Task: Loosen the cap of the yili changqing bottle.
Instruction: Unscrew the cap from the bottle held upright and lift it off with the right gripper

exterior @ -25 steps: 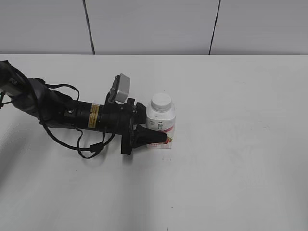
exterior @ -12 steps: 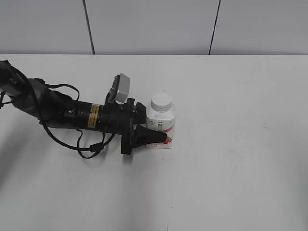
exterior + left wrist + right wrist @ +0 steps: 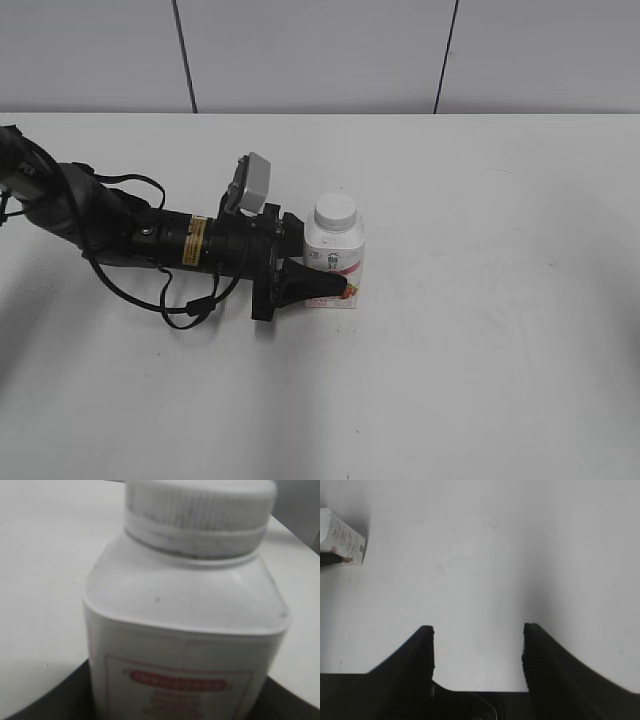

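Note:
The yili changqing bottle (image 3: pixel 335 250) stands upright on the white table, its white ribbed cap (image 3: pixel 335 211) on top. My left gripper (image 3: pixel 335 274) reaches in from the left and is shut on the bottle's lower body, with the near finger (image 3: pixel 325 287) across the pink label. The left wrist view is filled by the bottle (image 3: pixel 185 630) and cap (image 3: pixel 200 510), with the left gripper (image 3: pixel 175 711) at its sides. My right gripper (image 3: pixel 478 630) hovers open over bare table with nothing between its fingers. The bottle (image 3: pixel 342 542) lies far to its upper left.
The left arm (image 3: pixel 150 238) and its looping cable (image 3: pixel 185 310) lie low across the table's left side. The white table (image 3: pixel 480 300) extends to the right and front of the bottle, and grey wall panels stand behind its far edge.

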`<state>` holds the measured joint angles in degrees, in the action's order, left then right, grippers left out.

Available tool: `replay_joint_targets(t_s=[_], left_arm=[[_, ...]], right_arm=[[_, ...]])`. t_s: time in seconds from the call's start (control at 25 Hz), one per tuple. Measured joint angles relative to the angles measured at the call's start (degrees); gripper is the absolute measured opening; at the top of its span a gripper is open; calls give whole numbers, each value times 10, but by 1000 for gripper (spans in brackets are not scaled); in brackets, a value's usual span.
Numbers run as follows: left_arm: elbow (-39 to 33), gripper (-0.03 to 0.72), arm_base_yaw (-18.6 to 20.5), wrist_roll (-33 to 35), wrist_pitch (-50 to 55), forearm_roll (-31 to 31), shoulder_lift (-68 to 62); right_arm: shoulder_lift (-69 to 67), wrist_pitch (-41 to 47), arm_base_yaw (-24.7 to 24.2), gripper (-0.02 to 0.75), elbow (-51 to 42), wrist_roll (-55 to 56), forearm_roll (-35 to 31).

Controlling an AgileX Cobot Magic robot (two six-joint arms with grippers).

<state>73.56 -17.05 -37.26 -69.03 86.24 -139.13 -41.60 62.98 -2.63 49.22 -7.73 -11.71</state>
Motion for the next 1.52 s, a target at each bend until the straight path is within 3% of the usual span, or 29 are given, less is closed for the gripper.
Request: replay_joint_targets(t_s=[0.36,0.88,1.52], left_arm=[[0,411,0,0,0,-2,0],[0,409,0,0,4,-16,0],[0,409,0,0,4,-17,0]], right_arm=[[-251,60,17,448,140,44,-20],[-491,61,206,448,307,211,-25],[-715,64,300,448,517,278,-30]])
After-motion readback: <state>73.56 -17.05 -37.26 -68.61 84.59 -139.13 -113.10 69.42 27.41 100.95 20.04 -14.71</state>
